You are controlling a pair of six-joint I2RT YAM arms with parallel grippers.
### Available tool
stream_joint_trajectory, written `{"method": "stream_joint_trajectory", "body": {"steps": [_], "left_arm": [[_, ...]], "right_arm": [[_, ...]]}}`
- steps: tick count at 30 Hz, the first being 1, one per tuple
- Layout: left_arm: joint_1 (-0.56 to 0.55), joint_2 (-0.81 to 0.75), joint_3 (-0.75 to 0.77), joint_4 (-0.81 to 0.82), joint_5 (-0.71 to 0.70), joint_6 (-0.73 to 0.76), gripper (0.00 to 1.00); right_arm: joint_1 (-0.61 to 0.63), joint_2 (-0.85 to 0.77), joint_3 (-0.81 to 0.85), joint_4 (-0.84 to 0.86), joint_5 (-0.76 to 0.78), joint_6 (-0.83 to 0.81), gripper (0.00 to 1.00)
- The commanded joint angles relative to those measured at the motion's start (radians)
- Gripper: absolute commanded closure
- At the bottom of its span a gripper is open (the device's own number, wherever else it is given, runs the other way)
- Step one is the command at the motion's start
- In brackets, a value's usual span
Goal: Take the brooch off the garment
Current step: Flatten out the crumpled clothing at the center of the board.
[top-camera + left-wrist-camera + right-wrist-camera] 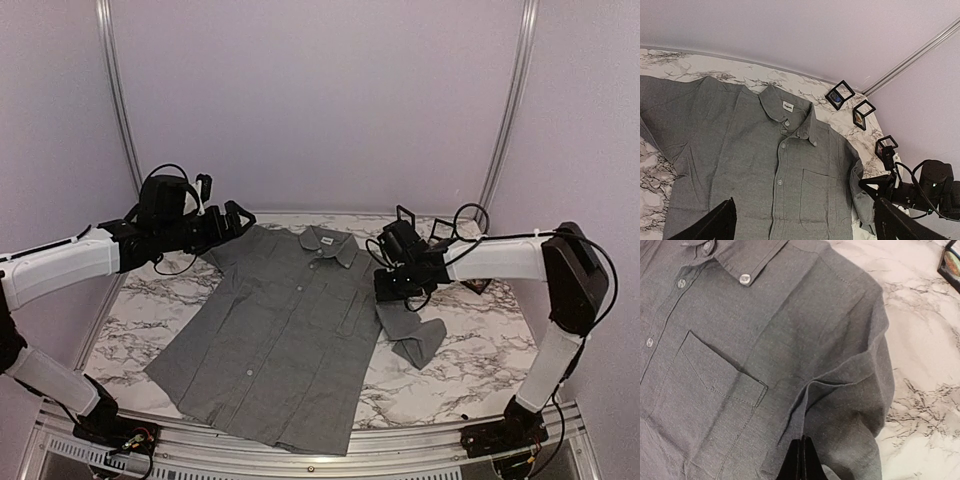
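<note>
Right wrist view: my right gripper [801,462] is closed over the sleeve [850,405] of the soft, limp grey button-up shirt [715,305]. My left gripper [232,218] gapes near its other shoulder [258,245]. I see no brooch; I'd pinch it, not cloth.

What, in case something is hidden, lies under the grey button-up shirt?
The white marble-patterned tabletop shows around the grey long-sleeved button-up shirt, which is spread on it; anything beneath is covered by the cloth.

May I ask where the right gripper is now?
In the top view the right gripper sits right of centre, shut, at the grey shirt's right-side sleeve, near the small black frames.
</note>
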Motion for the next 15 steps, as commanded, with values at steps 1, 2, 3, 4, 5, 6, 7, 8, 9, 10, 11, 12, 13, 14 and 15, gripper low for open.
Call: {"method": "stream_joint_trajectory", "body": {"steps": [1, 2, 3, 4, 5, 6, 7, 8, 9, 10, 11, 12, 13, 14, 15], "left_arm": [[0.01, 0.008, 0.01, 0.013, 0.023, 0.006, 0.01], [0.012, 0.01, 0.011, 0.013, 0.028, 0.006, 0.01], [0.013, 0.012, 0.011, 0.014, 0.032, 0.008, 0.01], [0.014, 0.016, 0.012, 0.015, 0.035, 0.008, 0.01], [0.015, 0.019, 0.013, 0.015, 0.039, 0.008, 0.01], [0.016, 0.021, 0.013, 0.015, 0.044, 0.009, 0.01], [0.017, 0.023, 0.014, 0.015, 0.046, 0.01, 0.01], [0.018, 0.024, 0.014, 0.015, 0.048, 0.011, 0.01], [0.019, 0.024, 0.015, 0.015, 0.05, 0.012, 0.01], [0.021, 0.022, 0.016, 0.014, 0.051, 0.013, 0.01], [0.023, 0.021, 0.016, 0.012, 0.052, 0.015, 0.01], [0.024, 0.021, 0.016, 0.011, 0.053, 0.016, 0.01], [0.026, 0.019, 0.016, 0.008, 0.053, 0.019, 0.01], [0.026, 0.019, 0.016, 0.006, 0.054, 0.02, 0.01], [0.029, 0.019, 0.016, 0.005, 0.056, 0.021, 0.01]], "right_arm": [[-0.075, -0.107, -0.009, -0.051, 0.075, 0.017, 1.0], [-0.094, -0.122, -0.028, -0.05, 0.076, 0.019, 1.0], [-0.114, -0.136, -0.045, -0.046, 0.075, 0.02, 1.0], [-0.131, -0.143, -0.059, -0.045, 0.075, 0.022, 1.0], [-0.145, -0.147, -0.072, -0.045, 0.076, 0.022, 1.0], [-0.159, -0.15, -0.083, -0.045, 0.077, 0.024, 1.0], [-0.169, -0.149, -0.093, -0.047, 0.078, 0.025, 1.0], [-0.181, -0.149, -0.1, -0.051, 0.078, 0.028, 1.0], [-0.189, -0.149, -0.108, -0.053, 0.08, 0.03, 1.0], [-0.195, -0.15, -0.118, -0.058, 0.085, 0.034, 1.0], [-0.202, -0.151, -0.124, -0.068, 0.093, 0.038, 1.0], [-0.209, -0.155, -0.132, -0.077, 0.098, 0.043, 1.0], [-0.216, -0.161, -0.142, -0.083, 0.1, 0.047, 1.0], [-0.223, -0.169, -0.154, -0.087, 0.101, 0.051, 1.0], [-0.229, -0.179, -0.169, -0.091, 0.101, 0.055, 1.0]]}}
